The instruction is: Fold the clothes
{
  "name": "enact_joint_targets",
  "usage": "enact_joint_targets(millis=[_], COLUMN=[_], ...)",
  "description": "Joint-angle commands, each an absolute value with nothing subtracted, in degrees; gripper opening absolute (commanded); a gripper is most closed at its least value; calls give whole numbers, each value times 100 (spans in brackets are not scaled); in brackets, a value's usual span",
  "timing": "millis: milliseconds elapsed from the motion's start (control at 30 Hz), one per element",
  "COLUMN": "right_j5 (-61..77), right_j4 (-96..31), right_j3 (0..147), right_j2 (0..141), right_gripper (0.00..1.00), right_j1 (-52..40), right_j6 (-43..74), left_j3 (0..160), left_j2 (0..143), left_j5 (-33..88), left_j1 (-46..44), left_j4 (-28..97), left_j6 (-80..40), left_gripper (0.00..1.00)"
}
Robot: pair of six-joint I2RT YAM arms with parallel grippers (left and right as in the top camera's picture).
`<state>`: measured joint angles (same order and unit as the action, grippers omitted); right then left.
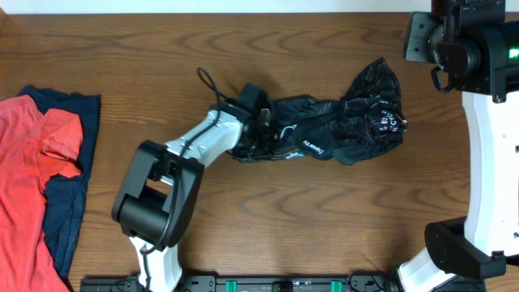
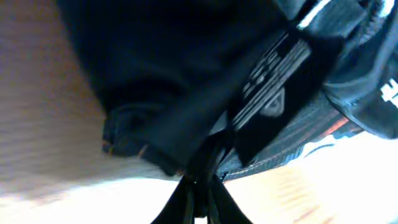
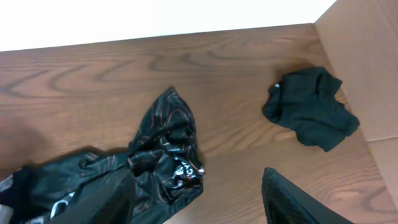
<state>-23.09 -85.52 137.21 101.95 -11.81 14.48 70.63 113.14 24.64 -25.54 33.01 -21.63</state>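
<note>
Black jersey [image 2: 186, 74] cloth filled the left wrist view, its woven label [image 2: 273, 81] almost against the lens. At the bottom centre of that frame the left gripper [image 2: 199, 190] was pressed together on a bunched fold of the fabric.

From overhead, the jersey lay as a crumpled rope across the middle of the table [image 1: 324, 235], running from the centre toward the upper right, with the left gripper at its left end. At the left edge of that frame a red top [image 1: 32, 154] lay over a navy top [image 1: 69, 203], well apart from the jersey.

The right gripper [image 3: 198, 208] showed at the bottom of its own view, spread and holding nothing, above the jersey's right end. A small dark garment [image 3: 311, 106] sat at the right of that view, beside a cardboard wall [image 3: 367, 68].

The pinch looked to be on a wad of layers rather than a hem or corner, so a pull would likely drag the whole bundle across the wood instead of opening it out. With the far end unanchored, the thin cloth could also slip free or twist tighter.
</note>
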Motion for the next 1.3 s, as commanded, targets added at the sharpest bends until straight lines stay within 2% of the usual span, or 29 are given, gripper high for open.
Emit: enact_joint_targets(millis=[0, 33, 200, 333, 600, 767, 800, 833, 867, 900, 967, 1067, 1267], right_j5=[-2198, -2196, -2032, -2034, -2032, -2008, -1984, -1944, -1916, -1896, -1900, -1898, -1879], right_j4=[-8571, -8576, -8720, -8860, -8958, -8960, -8960, -8962, -8973, -9000, -9026, -9070, -9067], right_j3=[13788, 13788, 13788, 13788, 13788, 13788, 13788, 13788, 13788, 13788, 13788, 13788, 13788], right_j2=[10138, 10136, 10136, 10136, 10136, 10138, 10138, 10138, 10138, 10138, 10138, 10138, 10138], right_gripper=[63, 62, 59, 59, 59, 61, 62, 65, 70, 73, 76, 84, 84], right_j1=[-1208, -1208, -1208, -1208, -1208, -1208, -1208, -1208, -1208, -1208, -1205, -1205, -1205], right_j6=[1457, 1459, 1457, 1455, 1455, 1455, 1455, 1455, 1455, 1457, 1455, 1455, 1452], left_j3=[7063, 7061, 7063, 7081, 7234, 7389, 7397, 7397, 7397, 7397, 7397, 7397, 7397], left_j2=[11306, 11306, 11306, 11306, 11306, 11306, 11306, 11306, 11306, 11306, 11297, 11207, 10774], left_j5=[2329, 2329, 1927, 1671, 1581, 1688, 1898, 2062, 2290, 2460, 2554, 2554, 2554], left_j1=[-2543, -2552, -2421, -1966, -226, 513, 617, 657, 674, 657, 539, 193, -871], left_j4=[3308, 3291, 2980, 2902, 2832, 2860, 2936, 3002, 3116, 3267, 3505, 3946, 4571], left_j6=[-2171, -2171, -2178, -2180, -2123, -1997, -1994, -1990, -1970, -1949, -1911, -1772, -1894], left_gripper=[11, 6, 6, 6, 6, 6, 15, 35, 49, 55, 62, 67, 67])
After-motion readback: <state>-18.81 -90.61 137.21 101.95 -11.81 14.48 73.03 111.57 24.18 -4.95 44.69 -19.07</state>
